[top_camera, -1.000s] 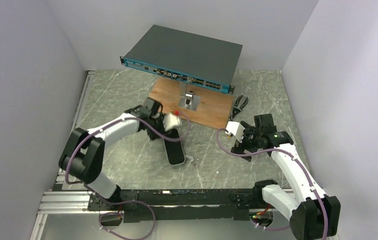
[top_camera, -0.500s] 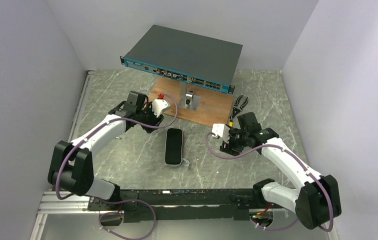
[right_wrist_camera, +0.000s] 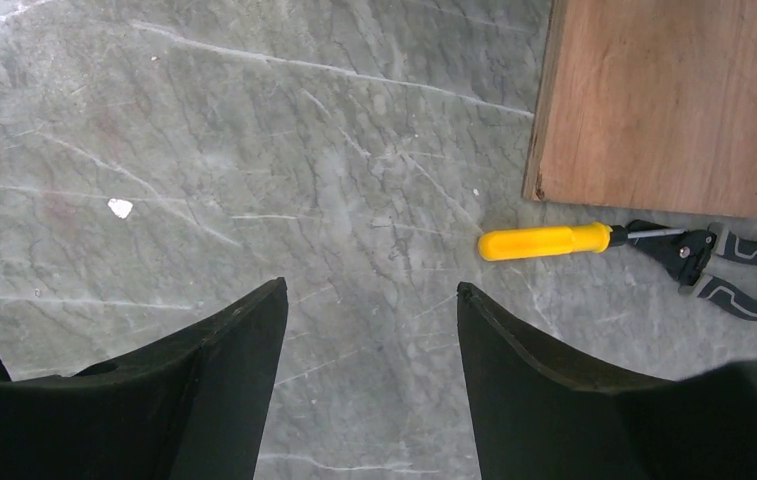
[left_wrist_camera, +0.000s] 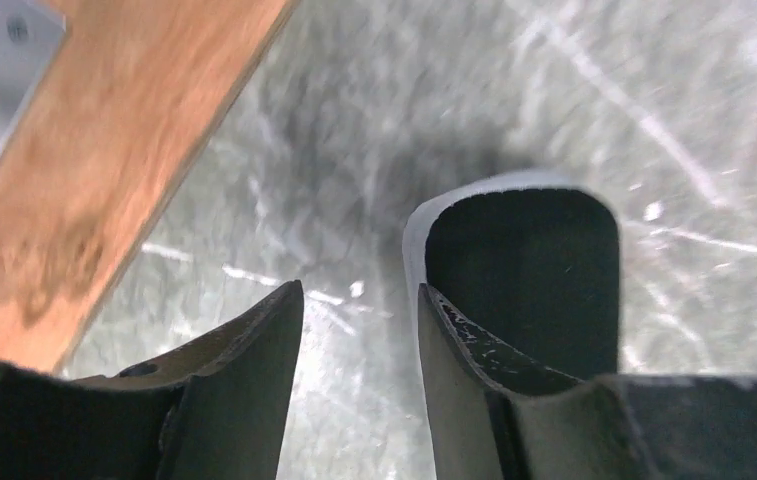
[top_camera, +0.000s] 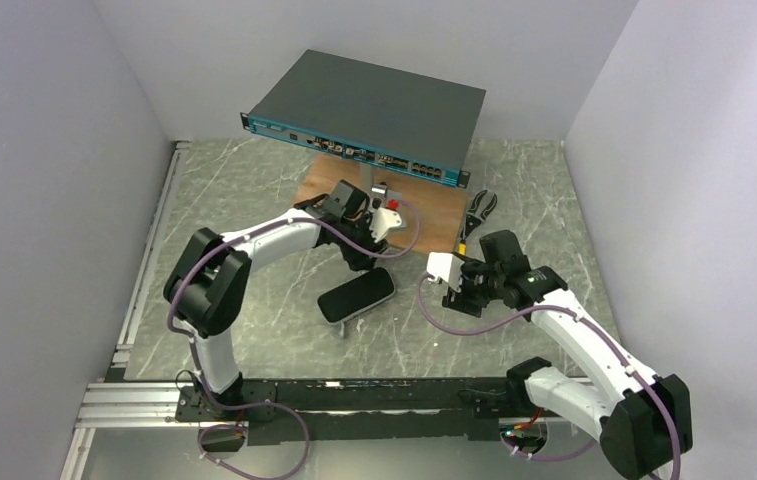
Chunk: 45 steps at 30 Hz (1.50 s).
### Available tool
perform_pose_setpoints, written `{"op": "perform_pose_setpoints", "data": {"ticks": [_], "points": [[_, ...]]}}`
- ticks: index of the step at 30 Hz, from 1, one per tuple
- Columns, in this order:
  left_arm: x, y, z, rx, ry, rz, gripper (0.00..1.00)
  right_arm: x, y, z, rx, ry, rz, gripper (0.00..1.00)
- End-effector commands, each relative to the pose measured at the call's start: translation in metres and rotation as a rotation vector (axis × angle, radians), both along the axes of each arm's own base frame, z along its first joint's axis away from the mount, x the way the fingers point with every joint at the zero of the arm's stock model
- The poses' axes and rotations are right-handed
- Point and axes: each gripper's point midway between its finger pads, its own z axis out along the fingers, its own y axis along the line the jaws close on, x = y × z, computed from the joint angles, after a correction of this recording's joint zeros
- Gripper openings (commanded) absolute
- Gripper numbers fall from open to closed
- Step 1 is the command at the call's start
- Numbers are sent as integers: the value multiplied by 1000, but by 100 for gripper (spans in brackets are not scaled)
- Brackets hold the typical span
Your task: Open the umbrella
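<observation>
The umbrella's dark oval capsule case (top_camera: 356,295) lies closed and diagonal on the marble table. Its canopy, shaft and handle are hidden. My left gripper (top_camera: 367,263) hangs over the case's far end, open, with nothing between the jaws. In the left wrist view (left_wrist_camera: 358,290) the case's rounded end (left_wrist_camera: 522,270) sits just outside the right finger (left_wrist_camera: 454,370). My right gripper (top_camera: 457,297) is open and empty, to the right of the case and apart from it. The right wrist view (right_wrist_camera: 370,285) shows only bare marble between its fingers.
A grey-teal network switch (top_camera: 369,110) sits raised on a metal stand over a wooden board (top_camera: 424,225), whose edge also shows in the left wrist view (left_wrist_camera: 104,170). A yellow-handled tool (right_wrist_camera: 544,242) and black pliers (right_wrist_camera: 719,268) lie by the board's right edge. Walls close in left, right and back.
The case has turned from lying lengthwise to lying diagonal. My left arm swung right to the case's far end. My right gripper shifted slightly nearer.
</observation>
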Motion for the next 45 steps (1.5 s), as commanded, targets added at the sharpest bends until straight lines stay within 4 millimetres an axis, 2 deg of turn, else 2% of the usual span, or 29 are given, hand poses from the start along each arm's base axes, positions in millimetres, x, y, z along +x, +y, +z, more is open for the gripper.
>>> {"op": "perform_pose_setpoints", "data": {"ticks": [1,4,7,9,12,15,17,22,25,29,31,36,41,45], "points": [[-3,-26,54,-176,-11,-43,56,-2,6,6,19,-13,29,66],[-5,14,73,-255,-35,51,66,0,17,11,51,-21,45,74],[-6,67,95,-327,-77,186,71,1,37,16,78,-21,71,87],[-16,91,106,-330,-133,219,72,2,55,20,92,-18,82,90],[-44,118,110,-274,-239,187,73,8,87,26,112,-15,99,91],[-71,136,95,-217,-300,136,72,12,119,34,155,-17,124,93],[-90,143,79,-184,-329,73,72,11,136,32,154,-7,149,93],[-122,149,60,-152,-352,-36,73,15,175,17,124,-14,204,94],[-135,151,51,-147,-353,-68,73,19,188,2,100,0,227,95],[-140,152,46,-154,-360,-66,72,22,192,-22,67,9,258,95],[-140,152,42,-155,-348,-58,70,23,188,-40,30,30,247,91],[-128,146,42,-198,-363,-22,61,26,157,-61,-24,41,135,73],[-115,129,51,-301,-324,41,53,21,118,-66,-76,22,25,54],[-106,108,56,-348,-339,48,49,11,86,-71,-129,50,-56,51]]}}
